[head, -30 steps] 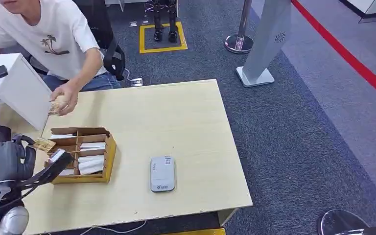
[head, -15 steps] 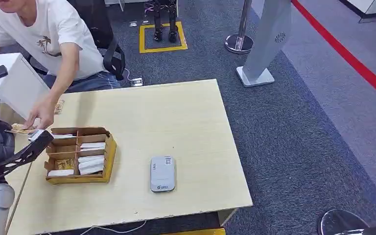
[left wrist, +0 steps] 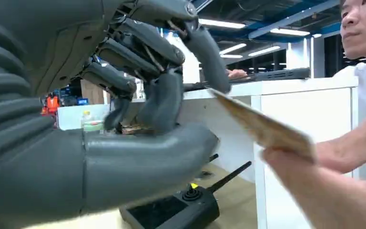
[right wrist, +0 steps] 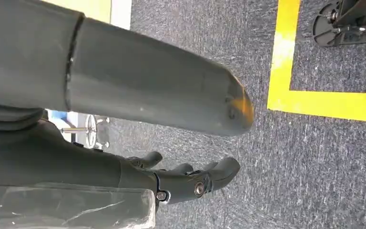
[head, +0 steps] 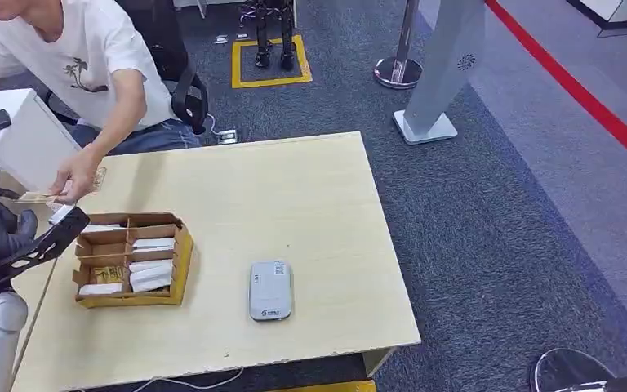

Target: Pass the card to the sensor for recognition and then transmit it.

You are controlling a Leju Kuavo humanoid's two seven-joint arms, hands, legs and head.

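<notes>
At the far left of the head view, the robot's grey left hand (head: 0,229) is raised beside the pale wooden table (head: 310,204). Its fingers (left wrist: 157,52) are curled but apart, and nothing sits between them and the thumb. The thin tan card (head: 37,197) is pinched in the person's hand (head: 77,175) just above and beside that robot hand; in the left wrist view the card (left wrist: 262,126) slants away from the fingertips, its near corner just beside one of them, and I cannot tell whether they touch.

The right hand (right wrist: 190,179) hangs over grey carpet at the lower middle of the right wrist view, fingers loosely apart, holding nothing.

The flat grey rectangular sensor (head: 270,289) lies at lower centre of the table, well apart from the card, with the brown cardboard tray of white cards (head: 131,260) between.

The handover has just happened. The risk is a card left unsupported: if the near corner catches on a finger as the person draws away, it could slip and drop past the table edge.
</notes>
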